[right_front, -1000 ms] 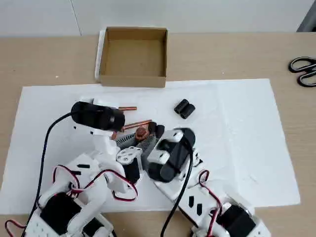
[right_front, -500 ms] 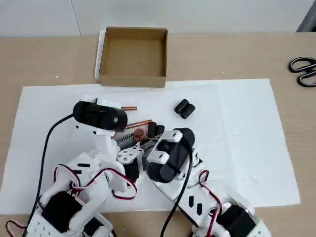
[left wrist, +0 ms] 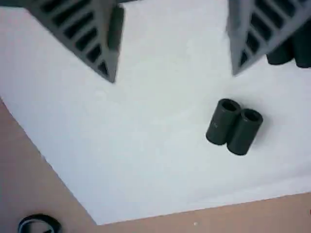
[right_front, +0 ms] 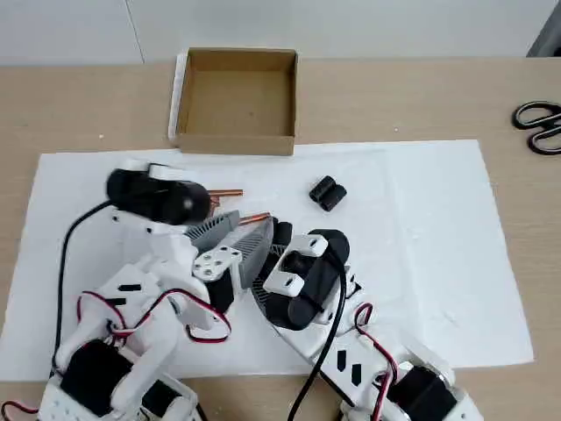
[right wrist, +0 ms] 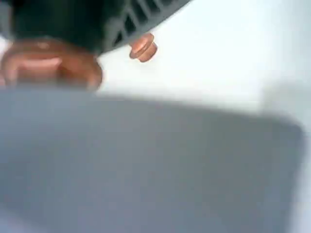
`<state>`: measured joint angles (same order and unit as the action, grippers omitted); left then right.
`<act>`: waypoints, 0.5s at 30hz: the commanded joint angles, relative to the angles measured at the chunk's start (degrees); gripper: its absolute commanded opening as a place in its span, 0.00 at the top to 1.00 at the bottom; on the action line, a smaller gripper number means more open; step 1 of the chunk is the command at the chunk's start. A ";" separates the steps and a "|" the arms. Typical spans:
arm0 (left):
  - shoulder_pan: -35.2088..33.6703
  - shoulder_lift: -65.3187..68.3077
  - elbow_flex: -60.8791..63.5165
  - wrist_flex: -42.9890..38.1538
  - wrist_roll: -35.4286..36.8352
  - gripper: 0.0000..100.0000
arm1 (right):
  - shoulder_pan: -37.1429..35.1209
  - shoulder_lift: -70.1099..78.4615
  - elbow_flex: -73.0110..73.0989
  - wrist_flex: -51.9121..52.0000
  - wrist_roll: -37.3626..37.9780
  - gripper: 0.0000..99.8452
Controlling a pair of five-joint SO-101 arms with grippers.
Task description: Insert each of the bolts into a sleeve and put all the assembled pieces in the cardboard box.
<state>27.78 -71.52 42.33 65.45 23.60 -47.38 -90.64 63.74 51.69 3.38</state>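
Cardboard box (right_front: 235, 143): open-topped, on the table (right_front: 394, 96) just past the far edge of the white sheet (right_front: 438, 246); only its bare brown floor inside, with no bolt or sleeve in it.

Bolts: two copper shafts counted in the high view, both flat on the sheet, between the box and the arms.

Far bolt (right_front: 226, 192): long axis across the sheet, side to side; one end hidden under the left arm's camera housing.

Near bolt (right_front: 255, 217): long axis also roughly side to side, tilted slightly toward the box at its outer end; right at the tips of the left gripper (right_front: 250, 226).

Bolt head (right wrist: 143, 47): small and round, seen end-on in the right wrist view; beside it a larger copper blur, too close to identify.

Pair of sleeves (right_front: 328, 193): two black tubes on their sides, touching, parallel, long axes diagonal to the sheet's edges; apart from both arms.

Third sleeve (right_front: 284, 230): black, at the tip of the right gripper (right_front: 279, 240); number of sleeves there unclear.

Left gripper state: spread wide, nothing between, hanging over bare sheet.

Right gripper state: cannot tell.

Scissors (right_front: 539, 125): black-handled, at the table's far right edge, well apart from everything else.
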 commanded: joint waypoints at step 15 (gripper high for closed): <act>-13.98 0.09 -5.85 -1.23 -0.35 0.99 | 1.89 -0.22 0.18 -1.63 0.00 1.00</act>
<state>17.32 -71.60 37.76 65.45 23.60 -47.21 -90.64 64.35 51.69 3.38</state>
